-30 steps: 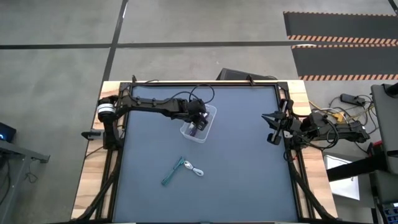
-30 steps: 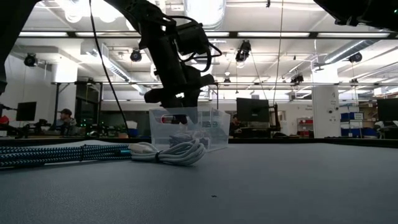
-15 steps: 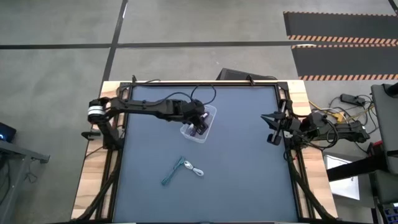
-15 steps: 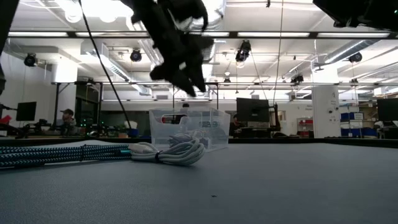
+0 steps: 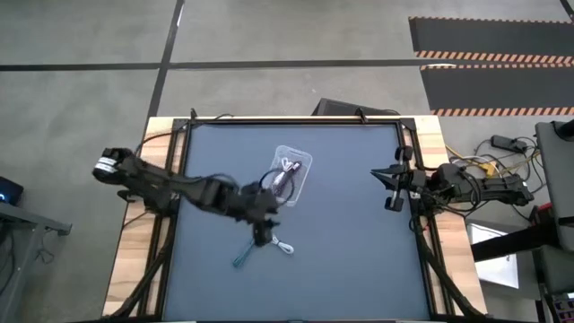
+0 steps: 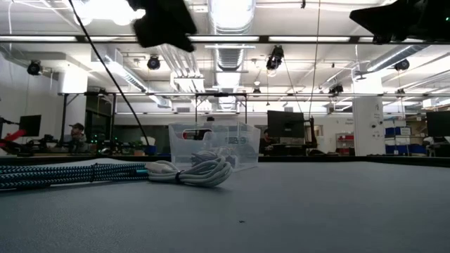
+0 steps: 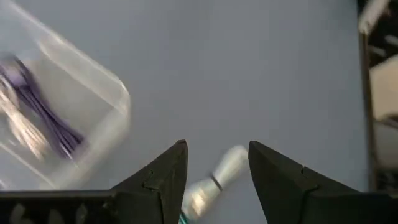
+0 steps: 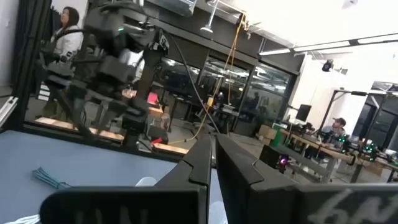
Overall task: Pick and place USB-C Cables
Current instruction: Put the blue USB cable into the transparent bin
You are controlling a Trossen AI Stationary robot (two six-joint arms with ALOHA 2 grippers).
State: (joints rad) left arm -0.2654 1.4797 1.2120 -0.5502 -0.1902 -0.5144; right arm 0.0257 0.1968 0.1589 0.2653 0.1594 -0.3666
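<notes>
My left gripper (image 5: 262,235) (image 7: 217,160) hangs open above the table, over the spot where two cables lie. The teal-green cable (image 5: 244,254) (image 6: 70,172) and a white cable (image 5: 282,244) (image 6: 193,171) rest flat on the dark mat; a white plug end (image 7: 219,175) shows between my left fingers, below them. The clear bin (image 5: 305,161) (image 6: 214,144) (image 7: 93,74) stands farther back, with the purple cable (image 7: 53,121) and another white cable (image 7: 18,127) lying in it. My right gripper (image 5: 387,186) (image 8: 212,152) waits shut at the table's right edge.
A black frame (image 5: 287,120) runs round the dark mat, with wooden strips outside it. Bare mat lies between the bin and the right arm and along the near edge. People and desks show in the room behind the table.
My left gripper has risen out of the clear bin and swung toward the table's near edge, ending above the teal-green and white cables. The purple cable stays behind in the bin. The right arm has barely moved.
</notes>
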